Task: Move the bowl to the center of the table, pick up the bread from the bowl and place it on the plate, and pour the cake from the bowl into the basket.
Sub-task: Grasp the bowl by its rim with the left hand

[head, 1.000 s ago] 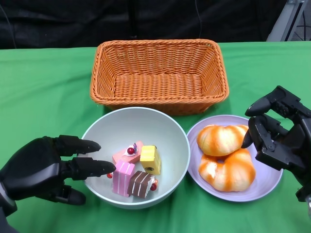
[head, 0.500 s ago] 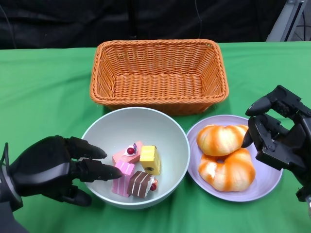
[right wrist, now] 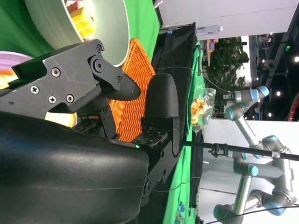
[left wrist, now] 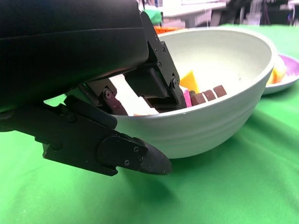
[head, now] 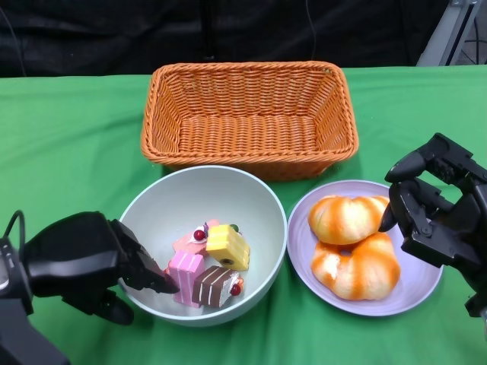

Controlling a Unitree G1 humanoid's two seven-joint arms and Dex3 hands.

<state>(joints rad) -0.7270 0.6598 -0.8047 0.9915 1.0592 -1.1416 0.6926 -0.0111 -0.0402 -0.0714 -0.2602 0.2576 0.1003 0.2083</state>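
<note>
Since the earlier frame the left hand (head: 84,266) has moved astride the bowl (head: 228,194) rim, tilting it; cakes (head: 209,266) shifted. Right hand (head: 437,217) hovers nearly closed beside the bread (head: 354,243) on the plate (head: 422,289). Left wrist view: fingers (left wrist: 159,79) inside the rim, thumb (left wrist: 117,151) outside. A thin pinch could slip, spilling cakes onto the worktop (head: 68,152) short of the basket (head: 247,114).

One pale bowl (head: 262,209) sits just beside the left hand (head: 80,262) and holds four small cakes (head: 209,262): a pink one, a yellow one, a brown one and a pink one with a cherry. One purple plate (head: 422,285) next to the right hand (head: 434,209) carries two bread rolls (head: 354,243). One orange basket (head: 247,114) lies beyond both hands.
</note>
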